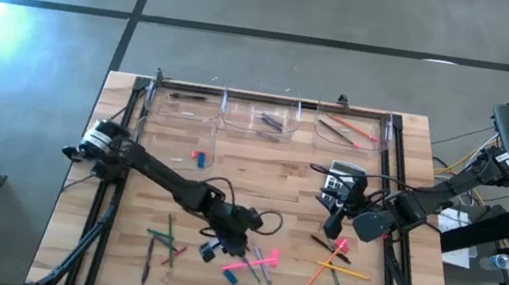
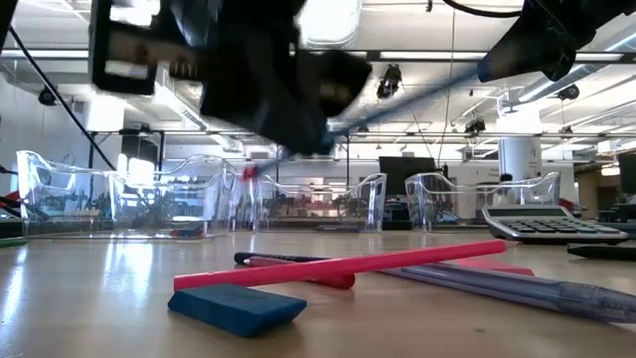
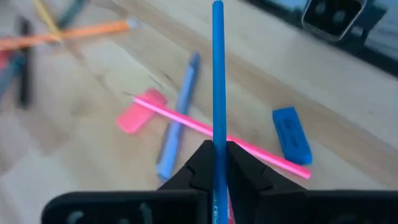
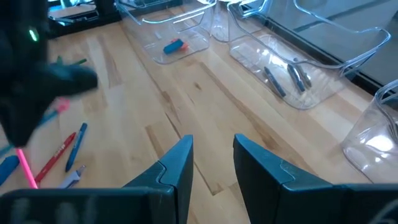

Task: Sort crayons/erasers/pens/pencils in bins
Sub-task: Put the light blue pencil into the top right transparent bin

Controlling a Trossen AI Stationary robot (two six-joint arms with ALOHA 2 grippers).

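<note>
**Operator:** On my left, in the high view, I see loose green and red pencils (image 1: 162, 240) on the table (image 1: 261, 169) at about seven o'clock. Next, near six o'clock, my left gripper (image 3: 217, 163) has its jaws pinched tight on a thin blue stick (image 3: 217, 81), which stands straight out between the fingers.

**Second:** What lies under it?

**Operator:** A long pink stick (image 3: 217, 134) crossing a light blue pen (image 3: 177, 118), with a pink eraser (image 3: 137, 115) beside them and a blue eraser (image 3: 291, 134) just apart. In the low view that blue eraser (image 2: 237, 306) lies nearest the camera.

**Second:** And the bins?

**Operator:** The clear bins (image 1: 269, 114) run in a row along twelve o'clock; a small blue and red piece (image 1: 199, 157) lies in another bin just below them.

**Second:** Right side?

**Operator:** The calculator (image 1: 340, 179) lies at two o'clock. My right gripper (image 4: 211, 165) hangs just beside it, jaws partly apart, gripping nothing. Orange and yellow sticks (image 1: 336, 261) lie at four o'clock.
</note>
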